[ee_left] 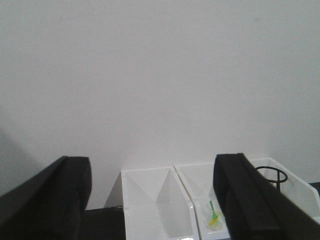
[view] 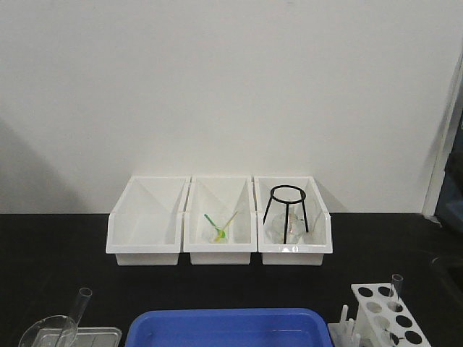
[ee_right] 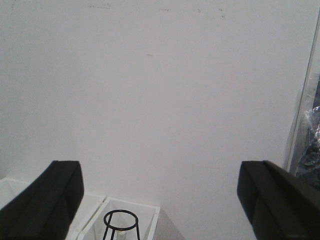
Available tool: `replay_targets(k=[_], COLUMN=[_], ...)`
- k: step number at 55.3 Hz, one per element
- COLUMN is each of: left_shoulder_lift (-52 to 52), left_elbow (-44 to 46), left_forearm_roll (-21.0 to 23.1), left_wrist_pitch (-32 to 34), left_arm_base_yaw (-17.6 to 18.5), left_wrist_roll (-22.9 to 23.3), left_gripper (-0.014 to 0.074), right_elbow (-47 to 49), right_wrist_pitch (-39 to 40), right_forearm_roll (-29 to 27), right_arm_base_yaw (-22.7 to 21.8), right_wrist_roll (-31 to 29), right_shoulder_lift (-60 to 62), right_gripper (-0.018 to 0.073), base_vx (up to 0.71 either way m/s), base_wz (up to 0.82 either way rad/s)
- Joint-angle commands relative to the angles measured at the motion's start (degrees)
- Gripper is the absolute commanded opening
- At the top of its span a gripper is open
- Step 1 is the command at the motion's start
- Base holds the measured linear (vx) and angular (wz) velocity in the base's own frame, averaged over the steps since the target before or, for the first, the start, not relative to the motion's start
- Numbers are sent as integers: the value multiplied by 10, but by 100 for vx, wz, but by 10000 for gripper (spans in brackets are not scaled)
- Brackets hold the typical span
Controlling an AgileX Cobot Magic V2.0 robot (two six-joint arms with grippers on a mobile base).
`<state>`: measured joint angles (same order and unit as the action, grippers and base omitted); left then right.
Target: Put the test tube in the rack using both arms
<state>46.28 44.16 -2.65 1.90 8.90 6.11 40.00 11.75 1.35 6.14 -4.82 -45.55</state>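
test tube (view: pixel 75 315): glass beaker, both grippers (ee_right: pixel 160 172) agape

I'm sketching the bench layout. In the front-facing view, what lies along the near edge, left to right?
Glass beaker with the test tube leaning in it → blue tray → white test tube rack.
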Motion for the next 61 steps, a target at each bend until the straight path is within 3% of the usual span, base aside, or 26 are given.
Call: replay_targets(k=[1,6,12,22,30,47,61], left_shoulder_lift=[0,5,8,8,14,148,265], left_elbow=[20,1,-60,-198,-254,-212,-137], left_forearm_roll=[-41,-81,-90,-90,-92,-92,-92], left_wrist_pitch=[10,-46,-62,-11,60,152,183], left_arm_base_yaw=[1,1,2,2,12,25,24], left_wrist_roll=[-21,-55,-91,-93,-88,-91,-90], left_gripper=[613,601,582,569,569,569,569], right_elbow=[20,20,20,20,20,20,20], right_wrist_pitch=[44,23,5,5,5,6,5], right_forearm_roll=[2,2,2,3,3,3,3], right_arm_base_yaw=[-3,-3,-3,-3,-3,-3,-3], right_wrist_roll=[1,0,-2,-3,-3,-3,-3], right_shoulder_lift=[2,2,2,2,2,2,2], right_gripper=[698,668,623,537,482,452,452], base_vx=[0,0,0,0,0,0,0], base_wz=[0,0,0,0,0,0,0])
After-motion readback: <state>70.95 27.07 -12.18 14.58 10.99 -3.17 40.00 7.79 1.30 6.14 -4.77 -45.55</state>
